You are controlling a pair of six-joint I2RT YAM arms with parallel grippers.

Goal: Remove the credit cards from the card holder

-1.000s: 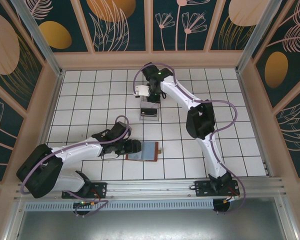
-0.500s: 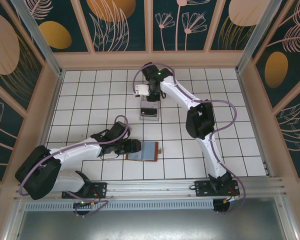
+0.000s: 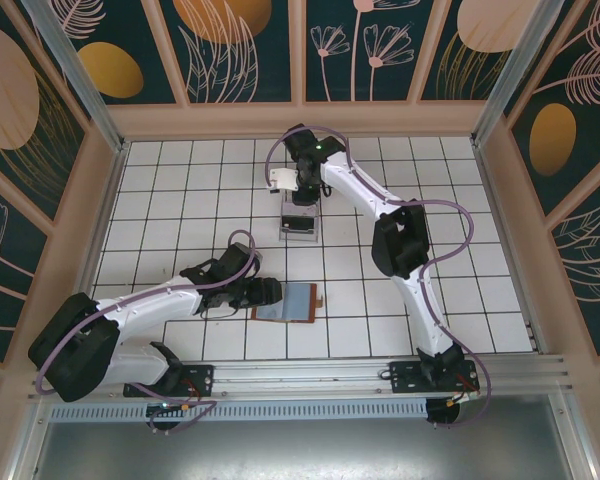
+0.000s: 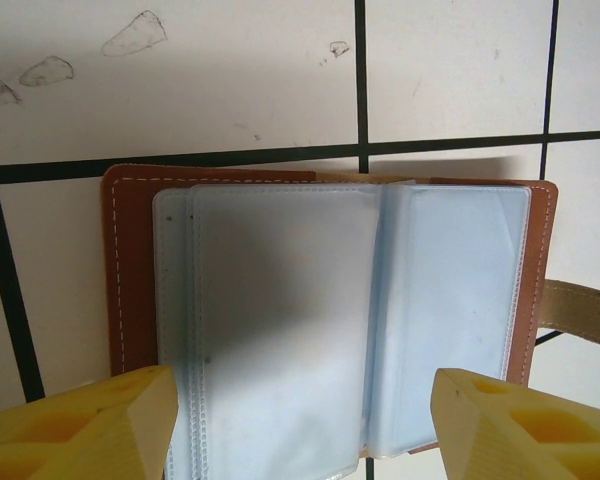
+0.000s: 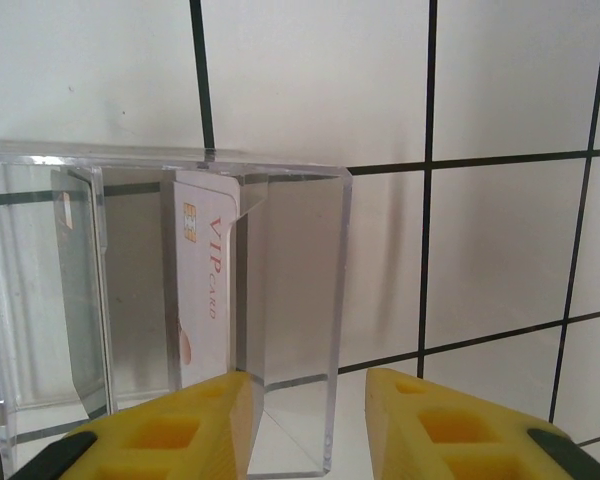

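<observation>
White square tiles with dark grout (image 3: 170, 200) cover the table, which is fenced by pale wooden rails and teal panels painted with flowers (image 3: 380, 50).

Near the front of the table the flat reddish-brown leather-like card holder (image 4: 128, 270) lies open on the tiles, stitched cover down and its pale blue clear plastic sleeves (image 4: 280, 320) facing up. A tan strap (image 4: 582, 312) sticks out from its right edge. No card can be made out in the sleeves on show. The left gripper (image 4: 300, 430) hangs low over the holder's near edge with its yellow fingers (image 4: 90, 425) spread wide, one at each near corner. It has hold of nothing, and whether the pads touch the sleeves cannot be told.

Farther back, well apart from the holder, stands the clear plastic tray (image 5: 298, 270). Inside it a white credit card with red lettering and a gold chip (image 5: 205, 290) rests upright against an inner wall. The right gripper (image 5: 308, 420) is above the back end of the tray. Its yellow fingers (image 5: 180, 435) are parted a moderate way, with a back corner of the tray in the gap, and they grip nothing. The card sits just beyond its left finger.
</observation>
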